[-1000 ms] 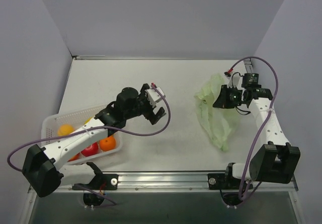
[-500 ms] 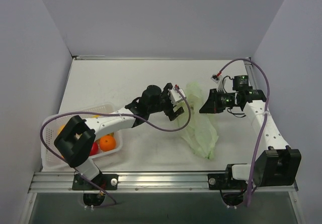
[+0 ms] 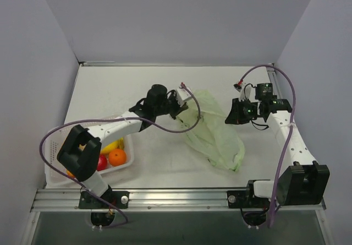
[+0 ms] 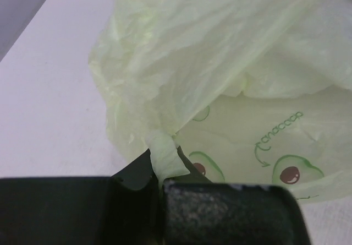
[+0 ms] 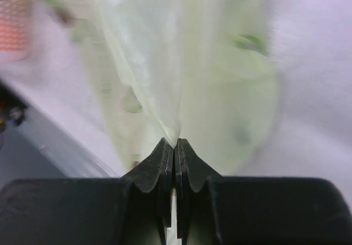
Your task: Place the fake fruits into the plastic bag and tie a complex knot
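The pale green plastic bag (image 3: 212, 132) is stretched across the middle of the table between both arms. My left gripper (image 3: 184, 104) is shut on a pinch of the bag's left rim (image 4: 163, 156). On the right, my right gripper (image 3: 228, 114) is shut on the bag's other edge (image 5: 175, 137), the film fanning out from the closed jaws. The bag (image 4: 231, 91) carries avocado prints. The fake fruits (image 3: 113, 156), an orange, a red one and a yellow one, lie in the white basket (image 3: 60, 132) at the left, partly hidden by the left arm. No knot shows.
The white perforated basket sits near the table's front left, under the left arm's elbow (image 3: 82, 148). Purple cables loop from both arms. Grey walls enclose the table on three sides, and a metal rail (image 3: 176, 196) runs along the near edge.
My left gripper reached right over the open table to the bag and closed on its rim. The right gripper, still shut on the bag, carried it leftward, and the bag now spreads between both.
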Available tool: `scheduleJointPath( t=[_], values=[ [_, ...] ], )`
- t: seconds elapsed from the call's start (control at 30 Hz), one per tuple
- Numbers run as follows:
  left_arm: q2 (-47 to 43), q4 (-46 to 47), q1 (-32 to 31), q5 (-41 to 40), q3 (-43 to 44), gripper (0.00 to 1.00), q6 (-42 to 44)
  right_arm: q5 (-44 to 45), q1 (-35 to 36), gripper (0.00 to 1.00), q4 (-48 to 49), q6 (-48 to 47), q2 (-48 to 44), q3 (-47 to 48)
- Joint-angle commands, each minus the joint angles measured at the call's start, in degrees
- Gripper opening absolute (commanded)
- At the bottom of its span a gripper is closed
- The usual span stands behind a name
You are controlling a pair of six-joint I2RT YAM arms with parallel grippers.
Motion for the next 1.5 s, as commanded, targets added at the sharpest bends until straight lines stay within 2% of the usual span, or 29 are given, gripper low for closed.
scheduleJointPath(
  t=[0.0, 0.07, 0.1, 0.23, 0.37, 0.5, 0.53, 0.57, 0.63, 0.67, 0.73, 0.87, 1.0, 1.17, 1.3, 1.47],
  values=[
    [-9.15, -11.55, 9.94, 3.34, -1.1, 0.0, -0.6, 22.91, -1.65, 0.0, 1.86, -2.08, -2.25, 2.82],
    [-13.9, -17.6, 12.86, 5.81, -3.48, 0.0, 2.47, 33.87, -1.65, 0.0, 5.8, -2.69, -3.04, 2.21],
    [-15.39, -19.03, 14.96, 6.86, -5.67, 0.0, 3.27, 36.11, -1.65, 0.0, 6.43, -2.96, -3.31, 2.29],
    [-20.85, -25.01, 16.39, 9.77, -8.41, 0.0, 3.81, 36.77, -1.39, 0.0, 6.35, -2.87, -2.08, 4.4],
    [-21.39, -26.77, 15.52, 10.39, -8.51, 0.0, -4.77, 37.97, 2.82, 0.0, 7.14, -2.78, -0.77, 6.68],
    [-19.8, -28.36, 15.51, 6.45, -7.62, 0.0, -11.56, 46.67, 8.88, 0.0, 9.86, -3.57, 3.09, 9.32],
    [-19.72, -28.1, 15.6, 5.82, -7.71, 0.0, -12.97, 45.99, 9.68, 0.07, 9.78, -3.57, 3.89, 10.46],
    [-19.72, -27.31, 15.78, 5.73, -7.97, 0.0, -15.07, 45.46, 10.12, 0.31, 9.25, -3.14, 4.33, 10.64],
    [-19.45, -26.34, 15.69, 6.87, -7.97, 0.0, -18.68, 38.9, 10.39, 0.66, 6.98, -1.04, 5.65, 11.43],
    [-19.45, -25.29, 15.6, 6.87, -7.98, 0.0, -21.39, 35.03, 10.39, 0.88, 4.53, 0.02, 5.91, 11.26],
    [-19.1, -24.76, 15.6, 6.87, -7.54, 0.0, -23.87, 31.84, 10.13, 1.0, 2.4, 2.39, 5.74, 10.47],
    [-18.57, -23.7, 15.69, 6.7, -7.71, 0.0, -28.88, 27.45, 8.82, 1.0, -0.76, 4.24, 1.62, 4.42],
    [-17.78, -23.53, 16.04, 7.31, -7.89, 0.0, -33.63, 16.57, 6.79, 1.0, -5.42, 3.64, -2.69, 3.35],
    [-16.73, -22.47, 16.65, 8.28, -7.63, 0.0, -40.47, 13.29, 7.75, 1.0, -9.12, -0.23, -3.22, 1.59],
    [-15.85, -21.77, 17.36, 9.41, -7.27, 0.0, -44.88, 10.83, 8.28, 1.0, -8.33, -1.03, -4.54, -0.42],
    [-14.79, -21.51, 18.23, 10.56, -6.83, 0.0, -48.57, 9.86, 8.63, 1.0, -1.33, -2.61, -10.76, -6.31]
  ],
)
